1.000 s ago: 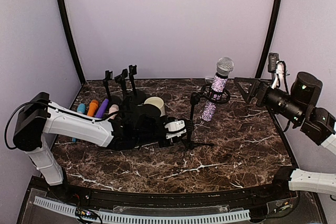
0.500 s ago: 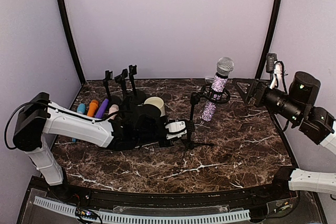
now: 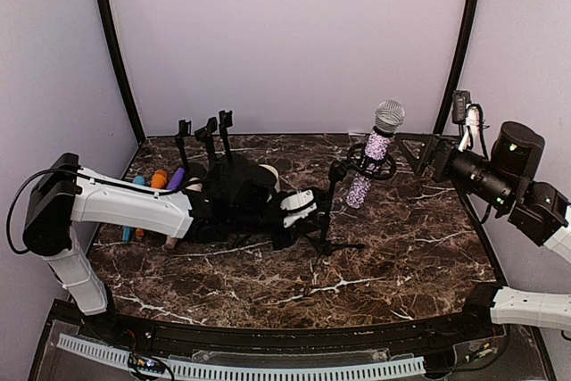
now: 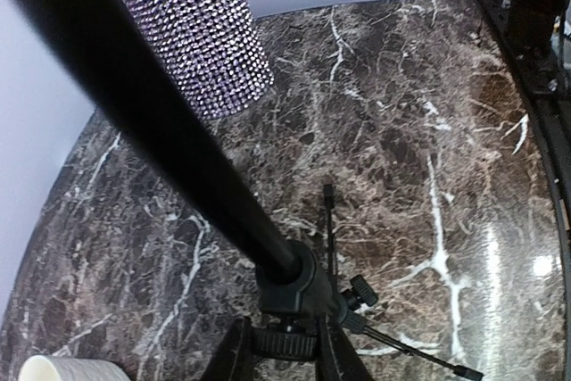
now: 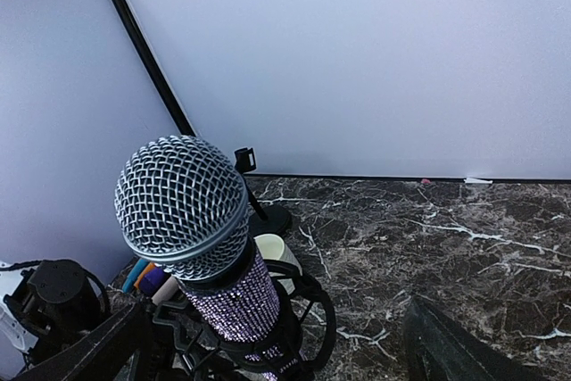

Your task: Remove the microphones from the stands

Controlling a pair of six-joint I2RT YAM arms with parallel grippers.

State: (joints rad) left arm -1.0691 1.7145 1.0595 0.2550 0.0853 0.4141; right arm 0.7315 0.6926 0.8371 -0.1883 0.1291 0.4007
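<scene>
The right fingers (image 5: 446, 345) are spread, the microphone (image 5: 183, 202) just ahead of them, seated in the clip of the stand (image 4: 290, 278). The left fingers (image 3: 312, 213) are at the stand's pole; whether they pinch it cannot be told.

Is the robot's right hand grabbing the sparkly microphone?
No, the right gripper is open, apart from the microphone, which sits in the stand.

Marble table (image 3: 406, 243), tripod stand (image 4: 287, 285), coloured microphones (image 3: 157, 180), spare stands (image 3: 207, 137)
</scene>
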